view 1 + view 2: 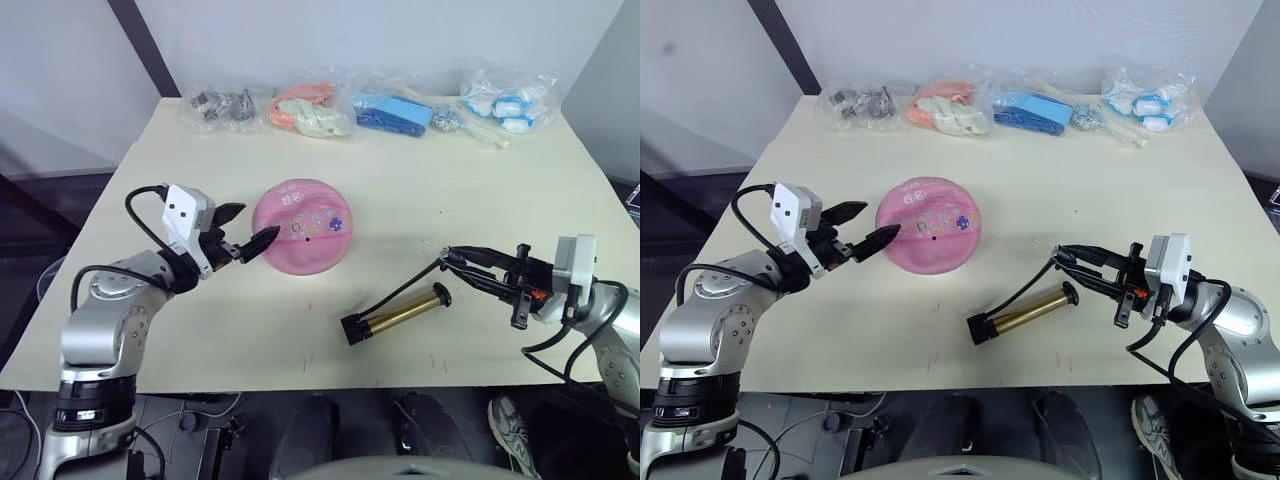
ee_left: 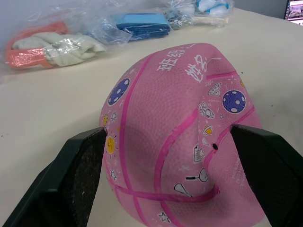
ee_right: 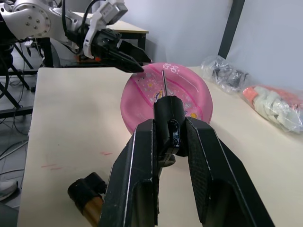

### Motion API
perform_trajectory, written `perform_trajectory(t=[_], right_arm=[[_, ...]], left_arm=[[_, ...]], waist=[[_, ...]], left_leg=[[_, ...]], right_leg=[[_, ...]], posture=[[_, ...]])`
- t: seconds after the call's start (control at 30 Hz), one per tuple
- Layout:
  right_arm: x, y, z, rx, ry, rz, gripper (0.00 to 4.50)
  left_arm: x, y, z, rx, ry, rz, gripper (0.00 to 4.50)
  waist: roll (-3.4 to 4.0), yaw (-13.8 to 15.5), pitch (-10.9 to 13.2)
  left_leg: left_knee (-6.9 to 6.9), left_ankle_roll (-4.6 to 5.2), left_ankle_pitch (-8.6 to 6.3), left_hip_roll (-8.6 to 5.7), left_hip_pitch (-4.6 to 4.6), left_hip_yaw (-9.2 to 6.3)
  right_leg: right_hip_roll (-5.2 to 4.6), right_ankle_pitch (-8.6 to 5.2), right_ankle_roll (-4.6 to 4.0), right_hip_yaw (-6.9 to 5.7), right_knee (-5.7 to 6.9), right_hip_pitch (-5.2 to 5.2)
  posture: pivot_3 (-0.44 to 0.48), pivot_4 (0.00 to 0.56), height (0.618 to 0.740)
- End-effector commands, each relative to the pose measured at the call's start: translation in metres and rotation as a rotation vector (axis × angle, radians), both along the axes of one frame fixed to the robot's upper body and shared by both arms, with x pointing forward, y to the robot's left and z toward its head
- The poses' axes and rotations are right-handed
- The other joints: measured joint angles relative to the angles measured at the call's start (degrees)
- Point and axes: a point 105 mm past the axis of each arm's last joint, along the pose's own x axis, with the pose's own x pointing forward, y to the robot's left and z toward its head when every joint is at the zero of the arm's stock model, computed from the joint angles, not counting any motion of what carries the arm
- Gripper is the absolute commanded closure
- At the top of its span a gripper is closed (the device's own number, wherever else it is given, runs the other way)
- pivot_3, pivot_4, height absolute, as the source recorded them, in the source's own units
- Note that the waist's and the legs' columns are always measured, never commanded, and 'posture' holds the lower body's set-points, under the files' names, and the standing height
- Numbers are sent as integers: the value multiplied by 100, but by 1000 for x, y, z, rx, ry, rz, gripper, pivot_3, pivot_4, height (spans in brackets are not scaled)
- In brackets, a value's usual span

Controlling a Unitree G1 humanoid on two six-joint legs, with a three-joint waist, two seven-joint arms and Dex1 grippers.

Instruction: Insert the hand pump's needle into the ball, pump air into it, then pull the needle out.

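Left eye view: pale worktop (image 1: 420,190), four clear bags in a row along its far edge. From my left: bag of dark metal parts (image 1: 220,106), bag of orange-and-white items (image 1: 312,110), bag of blue items (image 1: 393,112), bag of white-and-blue items (image 1: 505,100). All well apart from the working area; none sits between my tools and the ball.

Ball (image 1: 304,238), pink, sagged into a dome, left of centre on the worktop. Left wrist view shows white lettering, cartoon prints and a small black valve dot (image 2: 215,146) on the face toward my left tool.

Hand pump (image 1: 398,314) lies flat on the near right of the worktop, gold barrel between black ends, near the ball but apart from it. Thin black hose (image 1: 410,285) rises from the pump to my right tool.

Left tool (image 1: 245,232): fingers spread wide, nothing held. Nearer fingertip (image 1: 262,240) is at the ball's left edge; contact or a small gap, cannot tell. In the left wrist view the two fingers straddle the ball's width.

Right tool (image 1: 1080,262): fingers pressed in on the black fitting at the hose end, raised above the worktop. Needle (image 3: 164,83) sticks out of the fitting toward the ball, tip clear of it.

Hard to make out: the needle is a faint line in the head views. The pump's handle end is cut off at the edge of the right wrist view.
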Motion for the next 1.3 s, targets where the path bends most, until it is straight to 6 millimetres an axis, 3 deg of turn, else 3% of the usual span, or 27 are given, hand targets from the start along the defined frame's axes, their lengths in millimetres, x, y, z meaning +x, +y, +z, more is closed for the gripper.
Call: perform_trajectory(t=[0.03,0.37,0.47,0.53,0.6,0.67,0.7,0.77,1.0,1.3], right_arm=[[-3,3,8,9,-42,17,4160],[-4,2,8,9,-42,5,4160],[-4,1,8,9,-41,2,4160],[-3,1,7,9,-40,-3,4160],[-3,1,7,11,-35,-14,4160],[-1,1,8,39,-7,-37,4160],[1,1,7,42,14,-56,4160],[4,0,5,30,43,-86,4160],[19,7,1,23,186,-191,4160],[39,41,5,-80,367,-220,4160]], left_arm=[[4,0,9,14,-36,9,83],[12,-1,-2,40,3,15,83],[13,-3,-3,37,5,5,736],[14,-4,-4,36,8,3,1556],[14,-5,-5,36,8,1,2703],[14,-7,-6,32,9,-3,3208],[14,-8,-7,33,9,-6,3847],[15,-10,-7,28,5,-6,4381],[20,-25,-7,-13,-2,15,4447],[29,-43,-9,-37,-9,32,4447]], waist=[[0,-2,0],[0,-4,0],[0,-5,0],[0,-5,0],[0,-5,0],[0,-8,0],[0,-8,0],[0,-7,0],[0,10,0],[-1,6,-1]], left_leg=[[0,0,0,0,0,0],[0,0,0,-1,0,1],[0,0,0,-1,0,1],[0,0,0,-1,0,2],[0,0,0,-1,0,1],[0,0,0,-1,-1,1],[0,0,0,-1,0,2],[0,0,0,-1,-1,2],[2,0,0,-4,-2,-1],[5,-1,1,-11,-4,-9]], right_leg=[[0,0,0,0,0,0],[0,0,0,0,0,0],[0,0,0,0,0,0],[0,0,0,1,0,-1],[0,0,0,1,0,-1],[0,0,0,1,0,-1],[0,0,0,2,0,-1],[-1,0,0,2,1,-2],[-3,1,0,0,4,-3],[-4,1,1,-5,7,-2]], posture=[[0,150,740],[0,150,740],[0,150,740],[0,150,740],[0,150,740],[0,150,740],[0,150,740],[0,150,740],[0,150,740],[0,150,740]])
